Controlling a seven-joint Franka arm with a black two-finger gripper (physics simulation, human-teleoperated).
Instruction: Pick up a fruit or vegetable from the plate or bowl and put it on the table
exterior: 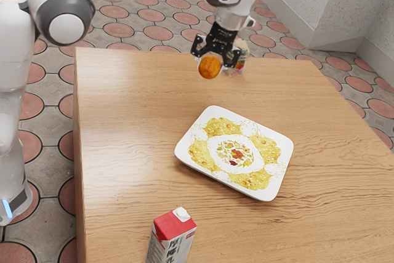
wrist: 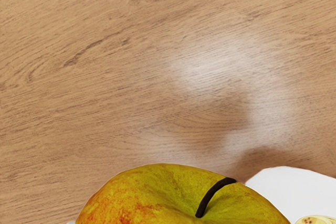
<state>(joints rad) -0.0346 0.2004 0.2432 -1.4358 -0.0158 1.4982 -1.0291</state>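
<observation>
Above the table's far part in the exterior view, my gripper (exterior: 215,60) is shut on the apple (exterior: 210,67), which looks orange there and hangs in the air beneath the hand. In the wrist view the apple (wrist: 173,195) shows yellow-green with reddish patches and a dark stem. The white plate (exterior: 280,184), patterned in yellow, lies on the wooden table (exterior: 129,152), lower in the exterior view than the gripper. Part of the plate (wrist: 283,182) appears beside the apple in the wrist view.
A red and white carton (exterior: 170,238) stands near the exterior view's lower edge. Just behind the gripper is a clear container (exterior: 241,53) with colored contents, partly hidden. Bare wood stretches between the plate and the table's left edge in the exterior view.
</observation>
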